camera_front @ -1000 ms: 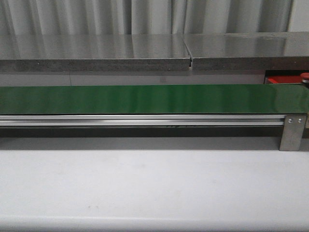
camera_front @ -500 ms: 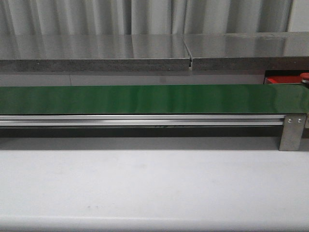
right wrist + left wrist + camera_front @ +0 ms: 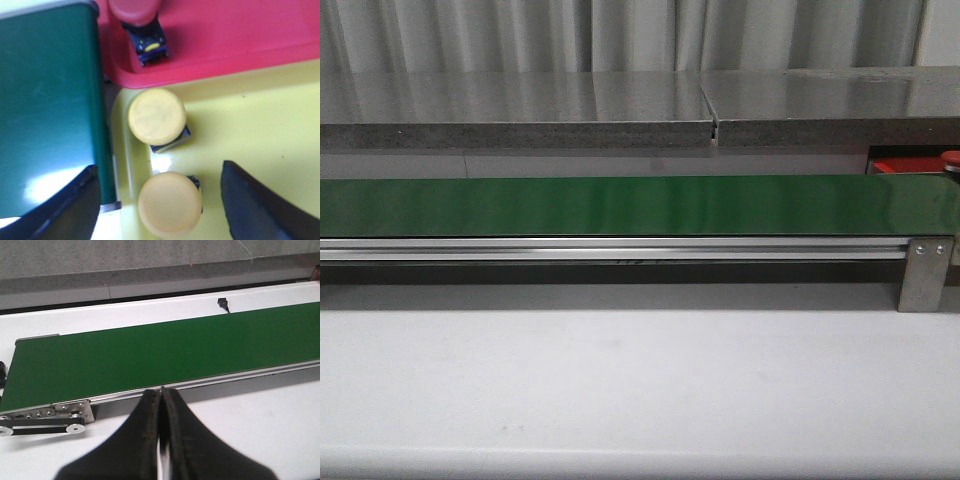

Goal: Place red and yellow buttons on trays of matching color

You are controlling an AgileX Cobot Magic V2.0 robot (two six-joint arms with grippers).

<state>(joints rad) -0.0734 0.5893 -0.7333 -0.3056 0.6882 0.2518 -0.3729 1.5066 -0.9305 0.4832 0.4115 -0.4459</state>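
The white table [image 3: 640, 390] takes up most of the front view, and the long green belt [image 3: 620, 205] runs right across it on a silver rail [image 3: 610, 248], with a metal bracket [image 3: 926, 274] holding up the right end. Behind that there's a grey stone-look counter [image 3: 520, 110] and pale curtains [image 3: 620, 35].

Far right in the front view, just past the end of the belt, you can only catch a sliver of the red tray [image 3: 910, 166]. The right wrist view shows it much better: the red tray [image 3: 225, 40] sits right beside the belt's end, and a yellow tray [image 3: 250, 130] sits touching it along one edge.

A red button [image 3: 135, 12] is on the red tray, standing upright with its dark base with a yellow spot showing below the cap. Two yellow buttons are on the yellow tray near the belt-side rim: one [image 3: 157, 116] close to the red tray, the other [image 3: 170, 204] just beside the first.

The right gripper [image 3: 160, 210] is spread wide apart over the yellow tray, with that second yellow button sitting between its dark fingers [image 3: 250, 200], neither one touching it.

The left gripper [image 3: 161, 440] is pinched together with nothing in it, hovering over the table just in front of the belt.
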